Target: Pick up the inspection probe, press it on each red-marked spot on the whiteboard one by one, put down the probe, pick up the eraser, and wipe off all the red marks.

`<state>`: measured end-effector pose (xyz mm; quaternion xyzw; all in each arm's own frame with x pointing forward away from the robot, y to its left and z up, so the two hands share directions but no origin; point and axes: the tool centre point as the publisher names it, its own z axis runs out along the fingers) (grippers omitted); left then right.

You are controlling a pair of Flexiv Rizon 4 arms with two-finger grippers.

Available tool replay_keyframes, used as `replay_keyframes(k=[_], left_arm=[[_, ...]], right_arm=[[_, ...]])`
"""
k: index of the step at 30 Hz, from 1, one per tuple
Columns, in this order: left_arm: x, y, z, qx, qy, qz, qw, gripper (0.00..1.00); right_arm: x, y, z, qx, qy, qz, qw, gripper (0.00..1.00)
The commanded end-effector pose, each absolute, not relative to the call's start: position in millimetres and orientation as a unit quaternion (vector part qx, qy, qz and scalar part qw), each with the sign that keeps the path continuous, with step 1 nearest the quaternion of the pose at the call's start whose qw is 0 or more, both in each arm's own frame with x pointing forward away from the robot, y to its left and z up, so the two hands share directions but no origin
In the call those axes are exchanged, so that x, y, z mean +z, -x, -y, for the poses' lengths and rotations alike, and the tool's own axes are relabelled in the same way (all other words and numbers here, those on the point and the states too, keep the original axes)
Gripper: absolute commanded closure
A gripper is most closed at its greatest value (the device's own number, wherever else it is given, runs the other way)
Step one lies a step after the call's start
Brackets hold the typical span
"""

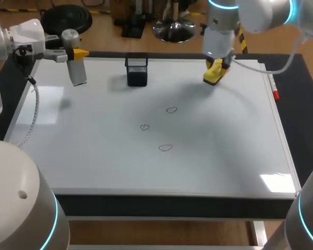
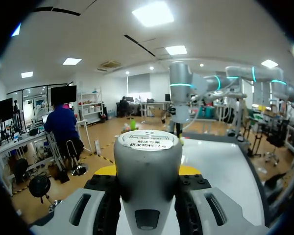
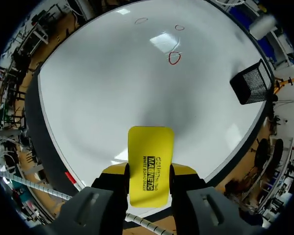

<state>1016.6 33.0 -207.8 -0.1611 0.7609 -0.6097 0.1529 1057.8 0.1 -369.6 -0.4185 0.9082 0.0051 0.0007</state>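
The grey cylindrical inspection probe (image 1: 76, 70) hangs upright over the whiteboard's (image 1: 224, 156) far left corner, with my left gripper (image 1: 74, 54) shut on its upper part. In the left wrist view the probe (image 2: 147, 161) fills the gap between the fingers of the left gripper (image 2: 147, 172). My right gripper (image 1: 218, 66) is at the board's far edge, shut on the yellow eraser (image 1: 212, 76). The eraser (image 3: 150, 164) sticks out between the right gripper's (image 3: 149, 171) fingers. It does not touch the board. Three red marks (image 1: 171, 110) (image 1: 144, 126) (image 1: 166, 148) lie mid-board.
A black mesh pen holder (image 1: 137, 71) stands at the far edge of the board, between the two grippers. A red marker (image 1: 275, 94) lies along the board's right rim. A dark table border (image 1: 302, 114) surrounds the board.
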Motion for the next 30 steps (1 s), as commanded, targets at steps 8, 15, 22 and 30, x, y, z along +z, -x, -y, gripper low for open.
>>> replay_keyframes(k=[8,15,22,30], left_arm=[[-208,-1016,-32,-0.610,0.161,-0.760,0.155,1.00],[-208,-1016,-32,-0.610,0.161,-0.760,0.155,1.00],[-208,-1016,-32,-0.610,0.161,-0.760,0.155,1.00],[-208,-1016,-32,-0.610,0.161,-0.760,0.155,1.00]], right_arm=[[-368,-1002,65,0.005,0.358,-0.934,-0.001,1.00],[-375,-984,78,0.008,0.341,-0.940,-0.010,1.00],[-376,-980,79,0.021,0.335,-0.942,-0.009,1.00],[-376,-980,79,0.021,0.335,-0.942,-0.009,1.00]])
